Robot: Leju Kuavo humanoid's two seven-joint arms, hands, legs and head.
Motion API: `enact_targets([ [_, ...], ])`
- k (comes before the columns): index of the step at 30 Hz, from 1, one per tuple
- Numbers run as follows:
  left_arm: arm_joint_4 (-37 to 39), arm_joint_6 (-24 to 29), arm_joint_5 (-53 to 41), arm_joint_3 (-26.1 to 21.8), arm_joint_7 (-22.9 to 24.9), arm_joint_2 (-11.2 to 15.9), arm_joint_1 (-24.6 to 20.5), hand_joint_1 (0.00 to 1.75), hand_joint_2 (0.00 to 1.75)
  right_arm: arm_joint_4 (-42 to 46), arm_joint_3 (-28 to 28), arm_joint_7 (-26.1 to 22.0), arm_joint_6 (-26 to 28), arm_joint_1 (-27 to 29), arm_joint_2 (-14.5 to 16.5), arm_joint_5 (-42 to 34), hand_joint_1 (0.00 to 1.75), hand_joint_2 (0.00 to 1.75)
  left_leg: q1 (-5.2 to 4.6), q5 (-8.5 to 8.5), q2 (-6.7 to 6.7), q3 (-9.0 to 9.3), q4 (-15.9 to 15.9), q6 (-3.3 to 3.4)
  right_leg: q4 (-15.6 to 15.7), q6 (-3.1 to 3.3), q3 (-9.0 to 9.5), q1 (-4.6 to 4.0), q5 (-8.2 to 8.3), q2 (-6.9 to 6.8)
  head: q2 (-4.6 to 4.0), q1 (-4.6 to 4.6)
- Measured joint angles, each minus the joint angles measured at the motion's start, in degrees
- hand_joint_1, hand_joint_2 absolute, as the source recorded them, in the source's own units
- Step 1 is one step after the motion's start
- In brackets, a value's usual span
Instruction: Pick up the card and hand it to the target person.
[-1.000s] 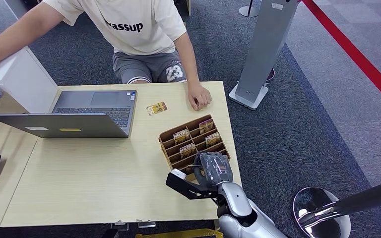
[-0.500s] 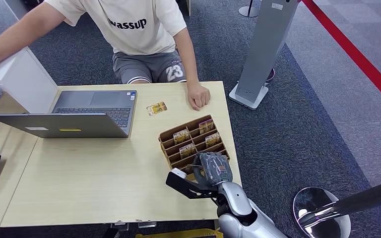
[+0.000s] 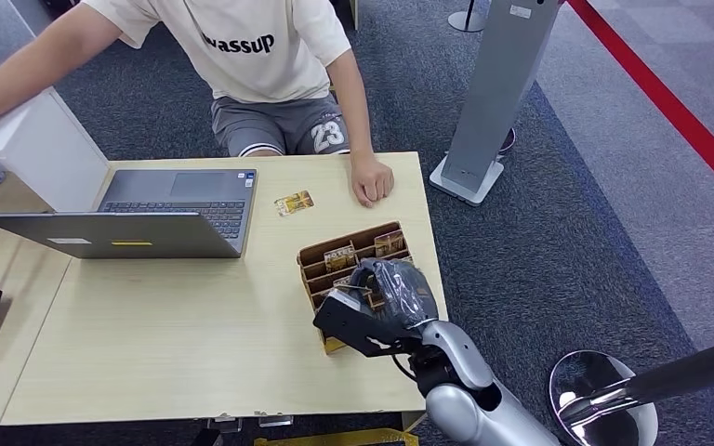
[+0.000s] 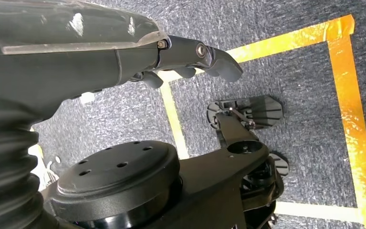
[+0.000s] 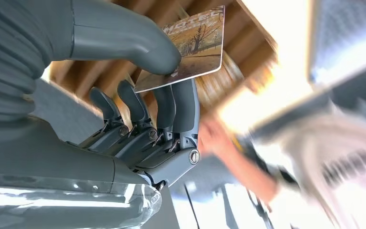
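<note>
Head view: the right hand sits over the near half of the cardboard card rack, which stands on the table toward its right edge; the rack is the landmark for all positions below. The silver forearm rises from below the rack's near end, and the hand covers the near slots, so the grip cannot be read from here. A loose card lies flat on the table beyond the rack, between it and the laptop. The person's hand rests on the table beyond the rack's far end, near the table edge. Left wrist view: the left hand hangs over the carpet, fingers lightly curled and apart, carrying nothing. Right wrist view: the card is pinched between the thumb and the fingers, held just clear of the rack's wooden-brown dividers behind it. Handling judgement: the card appears thin, light, stiff and glossy, therefore liable to slip or pivot in a narrow pinch. The hold covers one lower corner region; most of the face stands free, leaving the person an open edge to take.
</note>
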State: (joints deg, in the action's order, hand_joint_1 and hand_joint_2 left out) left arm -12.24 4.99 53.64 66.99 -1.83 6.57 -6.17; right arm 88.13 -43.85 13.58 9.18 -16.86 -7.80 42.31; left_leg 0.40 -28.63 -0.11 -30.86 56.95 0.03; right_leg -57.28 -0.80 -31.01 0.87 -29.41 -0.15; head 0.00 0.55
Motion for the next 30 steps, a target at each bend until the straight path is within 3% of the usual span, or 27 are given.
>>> enact_targets([
  [12,0.0,0.2,0.3,0.0,-0.1,-0.1,0.0,0.00,1.75,4.0,-0.2,-9.3,13.7,0.1,1.2,3.5,1.48,1.75,0.00,0.00,0.00,-0.02,0.0,0.00,0.0,0.00,0.01,0.00,0.00,0.00,0.00,0.01],
  [27,0.0,-0.4,-0.4,0.0,1.1,-0.6,-0.9,0.00,1.75,-11.4,-2.9,-14.0,29.4,-2.7,7.7,12.1,1.48,1.75,0.00,0.00,0.00,-0.02,0.0,0.00,0.0,0.00,0.01,0.00,0.00,0.00,0.00,-0.01],
  [30,0.0,-0.4,-0.4,0.0,1.2,-0.6,-0.9,0.00,1.75,-13.9,-2.6,-15.6,30.2,-2.6,8.7,13.8,0.37,1.75,0.00,0.00,0.00,-0.02,0.0,0.00,0.0,0.00,-0.01,0.00,0.00,0.00,0.00,-0.01],
])
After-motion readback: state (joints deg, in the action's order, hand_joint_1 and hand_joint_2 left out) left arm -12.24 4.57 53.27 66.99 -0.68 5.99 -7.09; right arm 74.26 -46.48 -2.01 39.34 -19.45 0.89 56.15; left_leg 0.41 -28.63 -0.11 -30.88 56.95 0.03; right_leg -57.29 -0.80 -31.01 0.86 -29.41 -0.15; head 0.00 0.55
